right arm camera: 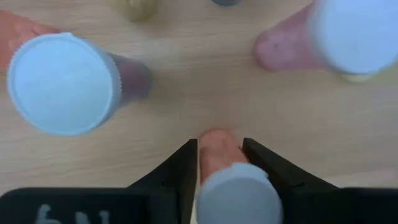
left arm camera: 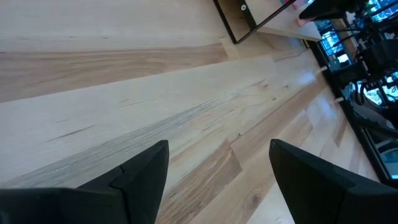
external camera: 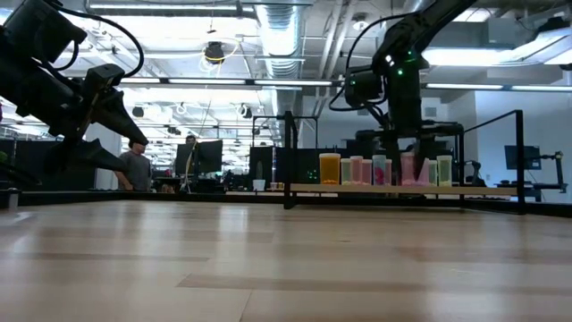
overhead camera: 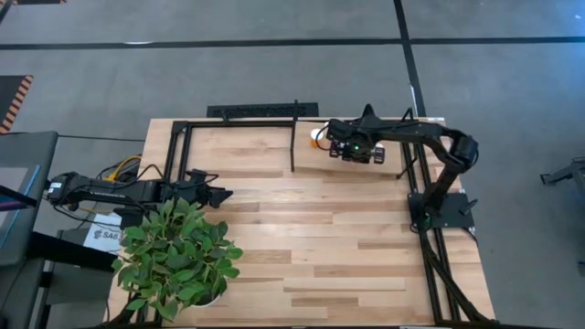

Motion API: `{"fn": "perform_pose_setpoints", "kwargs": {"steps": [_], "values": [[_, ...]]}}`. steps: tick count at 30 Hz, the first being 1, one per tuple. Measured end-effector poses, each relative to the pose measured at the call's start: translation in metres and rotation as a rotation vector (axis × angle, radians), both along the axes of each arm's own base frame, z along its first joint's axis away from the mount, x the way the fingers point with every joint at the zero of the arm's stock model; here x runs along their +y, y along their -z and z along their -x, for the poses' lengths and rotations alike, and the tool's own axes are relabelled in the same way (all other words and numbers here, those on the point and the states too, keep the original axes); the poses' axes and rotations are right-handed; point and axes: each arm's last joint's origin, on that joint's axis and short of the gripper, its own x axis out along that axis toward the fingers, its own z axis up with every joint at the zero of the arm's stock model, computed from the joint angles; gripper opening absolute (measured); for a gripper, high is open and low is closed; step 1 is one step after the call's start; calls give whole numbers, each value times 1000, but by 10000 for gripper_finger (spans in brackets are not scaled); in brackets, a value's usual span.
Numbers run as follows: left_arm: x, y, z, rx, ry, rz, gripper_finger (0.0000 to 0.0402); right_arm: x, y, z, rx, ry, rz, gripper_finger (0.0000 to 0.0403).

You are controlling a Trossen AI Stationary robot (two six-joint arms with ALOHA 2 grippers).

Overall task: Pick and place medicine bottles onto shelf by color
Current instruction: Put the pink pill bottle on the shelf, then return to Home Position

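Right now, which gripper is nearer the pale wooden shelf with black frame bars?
Right. The right gripper hangs directly over the shelf, its fingers around a pink white-capped vial. The left gripper waits off the shelf, beside the leafy potted plant.

Vials (right arm camera: 62,84) crowding shelf (external camera: 402,190) — open tabletop (overhead camera: 311,228) elsewhere

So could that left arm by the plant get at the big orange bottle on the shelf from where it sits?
Probably not easily. The left gripper hangs open beside the plant, well away from the shelf. The large orange bottle stands at the row's end, and the right gripper is working close beside it.
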Motion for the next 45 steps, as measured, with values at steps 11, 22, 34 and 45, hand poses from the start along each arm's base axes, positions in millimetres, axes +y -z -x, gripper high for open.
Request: {"fn": "perform_pose_setpoints", "kwargs": {"steps": [11, 22, 34, 45], "values": [[0, 0, 0, 0, 2, 1, 265, 0, -11, -1, 9, 24, -33, 219], [0, 0, 0, 0, 2, 1, 265, 8, -53, -7, 55, -6, -57, 228], [0, 0, 0, 0, 1, 1, 265, 41, -106, 4, -168, -141, 146, 203], [0, 0, 0, 0, 1, 1, 265, 84, -108, 87, -774, -275, 480, 167]]}}
